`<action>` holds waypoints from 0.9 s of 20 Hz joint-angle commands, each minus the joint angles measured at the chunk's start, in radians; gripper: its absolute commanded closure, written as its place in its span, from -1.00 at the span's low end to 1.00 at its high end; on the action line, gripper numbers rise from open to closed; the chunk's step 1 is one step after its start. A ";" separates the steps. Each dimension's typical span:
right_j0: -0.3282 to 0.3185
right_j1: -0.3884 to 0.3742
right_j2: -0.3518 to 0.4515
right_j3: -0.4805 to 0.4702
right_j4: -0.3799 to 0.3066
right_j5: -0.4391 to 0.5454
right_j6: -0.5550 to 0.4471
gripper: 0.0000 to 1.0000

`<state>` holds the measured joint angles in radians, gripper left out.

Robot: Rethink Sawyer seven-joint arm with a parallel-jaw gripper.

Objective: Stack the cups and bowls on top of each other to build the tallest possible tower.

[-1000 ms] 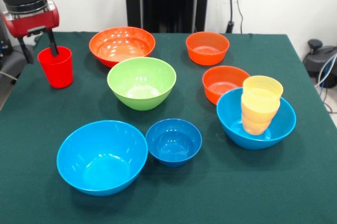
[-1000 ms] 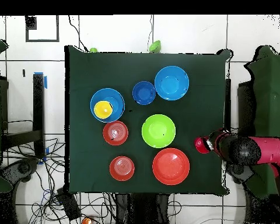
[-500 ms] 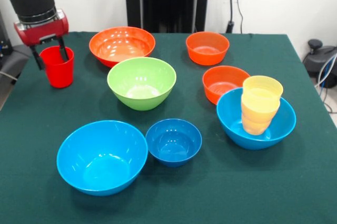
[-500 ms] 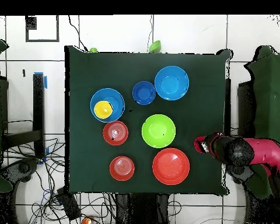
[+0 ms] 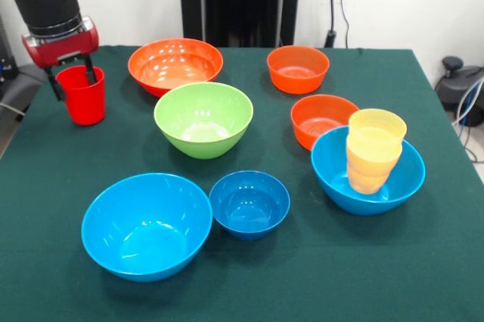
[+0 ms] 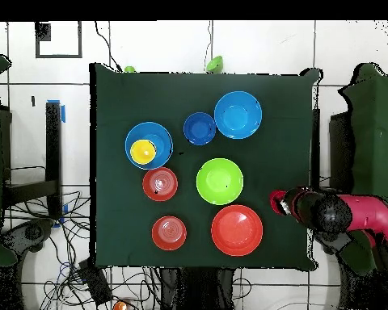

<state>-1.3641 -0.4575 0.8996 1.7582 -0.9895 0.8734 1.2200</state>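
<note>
Red plastic, the cup (image 5: 82, 95) stands right under the claw (image 5: 72, 82), which comes down over its rim at the edge of the green table (image 5: 423, 261). One black finger (image 5: 54, 85) is outside the cup and the other looks dipped inside, so the claw is spread wide around the cup's wall, and it is not squeezing. In the front view, the big orange bowl (image 5: 175, 63) is just beside the claw, and the big green bowl (image 5: 203, 118) is a bit farther on and nearer the camera. Two small orange bowls (image 5: 298, 68) sit well away from the claw. Farthest from it is a light blue bowl (image 5: 368, 171) with the yellow cups (image 5: 373, 150) stacked inside. Another light blue bowl (image 5: 147, 224) and the small dark blue bowl (image 5: 249, 203) sit close together, well apart from the claw, at the front.
</note>
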 commanded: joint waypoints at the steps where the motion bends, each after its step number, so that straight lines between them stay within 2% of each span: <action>1: 0.002 -0.016 -0.064 -0.015 -0.067 0.061 -0.409 -1.00; 6: -0.007 -0.062 -0.030 -0.009 -0.041 0.082 -0.455 -1.00; 12: -0.026 -0.156 0.011 0.042 0.017 0.105 -0.470 -1.00; 17: -0.085 -0.116 -0.008 0.101 -0.006 0.014 -0.468 -1.00; 18: -0.093 -0.110 -0.005 0.109 -0.009 -0.001 -0.476 1.00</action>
<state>-1.4613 -0.5869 0.8963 1.7761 -0.9729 0.8736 1.0918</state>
